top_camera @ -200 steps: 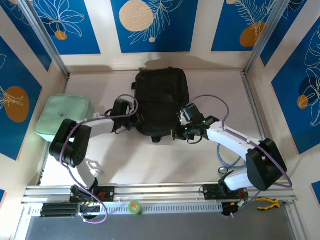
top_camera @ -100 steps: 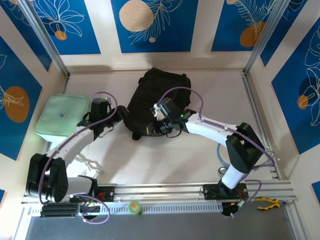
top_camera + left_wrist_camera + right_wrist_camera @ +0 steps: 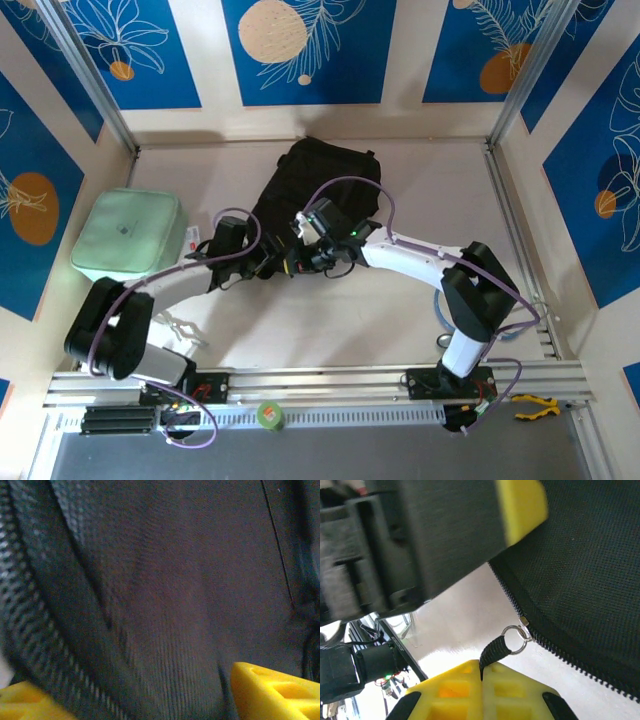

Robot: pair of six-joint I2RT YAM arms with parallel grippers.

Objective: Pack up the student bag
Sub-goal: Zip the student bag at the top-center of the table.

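Yellow fingers, pale table, blue walls

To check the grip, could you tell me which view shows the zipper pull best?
The right wrist view: the zipper pull runs from its ring on the student bag into the shut yellow jaws. The left wrist view gives bag fabric; in the top view it is too small.

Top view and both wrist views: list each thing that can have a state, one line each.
student bag: lying flat, askew.
zipper pull cord: gripped at its end.
right gripper: shut on the zipper pull cord.
left gripper: open, close against the student bag.
mint-green bag: lying flat, untouched.
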